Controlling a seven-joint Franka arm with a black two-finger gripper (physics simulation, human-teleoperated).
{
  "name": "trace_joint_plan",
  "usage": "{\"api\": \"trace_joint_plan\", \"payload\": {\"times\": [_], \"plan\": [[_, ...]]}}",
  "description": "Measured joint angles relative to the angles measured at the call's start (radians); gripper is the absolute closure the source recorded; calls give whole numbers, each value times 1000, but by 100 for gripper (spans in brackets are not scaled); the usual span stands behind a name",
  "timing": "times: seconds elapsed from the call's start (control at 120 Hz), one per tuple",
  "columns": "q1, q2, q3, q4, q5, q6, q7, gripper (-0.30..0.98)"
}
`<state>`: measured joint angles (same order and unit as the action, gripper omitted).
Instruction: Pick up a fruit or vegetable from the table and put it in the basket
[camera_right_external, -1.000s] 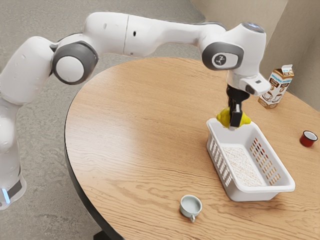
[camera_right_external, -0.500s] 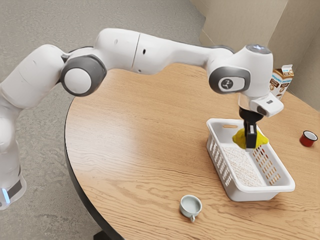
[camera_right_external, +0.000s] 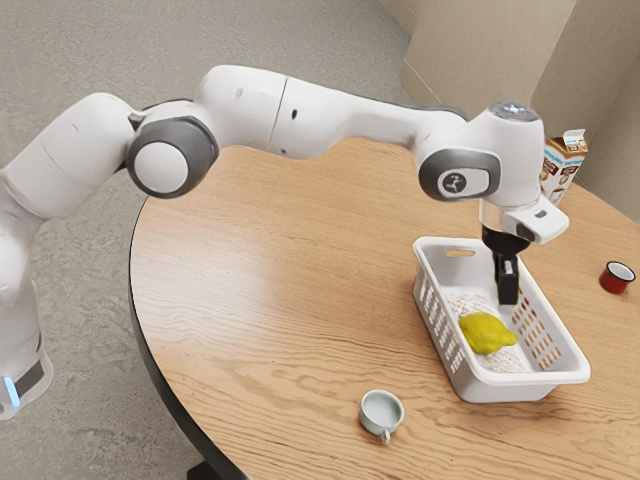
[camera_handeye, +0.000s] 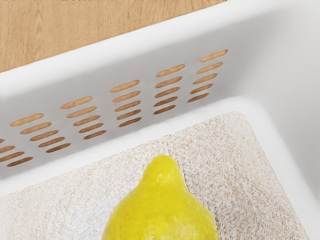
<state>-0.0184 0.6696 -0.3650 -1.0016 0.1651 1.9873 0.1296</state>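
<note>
My gripper (camera_right_external: 508, 290) hangs over the white basket (camera_right_external: 450, 352), its fingers seen nearly edge-on; it is open, with nothing held. Below it, apart from the fingertips, the yellow lemon (camera_right_external: 485, 333) lies on its side on the basket's speckled floor. In the wrist view the lemon (camera_handeye: 161, 210) appears at the lower edge, its pointed end towards the slotted wall of the basket (camera_handeye: 240, 55). Part of the lemon is cut off there.
A pale cup (camera_right_external: 381, 412) stands on the wooden table (camera_right_external: 270, 280) near the basket. Towards the exterior view's right are a red mug (camera_right_external: 617, 278) and a carton (camera_right_external: 562, 165), partly behind my hand.
My hand moved over the basket towards the exterior view's right, with the lemon held. Then the gripper opened, and the lemon dropped onto the basket floor.
</note>
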Motion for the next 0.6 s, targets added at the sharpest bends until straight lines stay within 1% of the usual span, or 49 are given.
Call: {"api": "trace_joint_plan", "payload": {"times": [0.108, 0.167, 0.25, 0.35, 0.408, 0.475, 0.6], "plan": [[-1, -8, 0, -1, -1, 0, 3, 2], [0, -77, 24, -3, -8, -55, 4, 2], [2, -256, 124, -83, -31, -180, 5, 1], [8, -438, 303, -235, -44, -285, 9, 0], [23, -531, 353, -334, -46, -314, 14, 0], [36, -566, 372, -375, -47, -339, 21, 0], [28, -575, 378, -395, -47, -372, 30, 0]]}}
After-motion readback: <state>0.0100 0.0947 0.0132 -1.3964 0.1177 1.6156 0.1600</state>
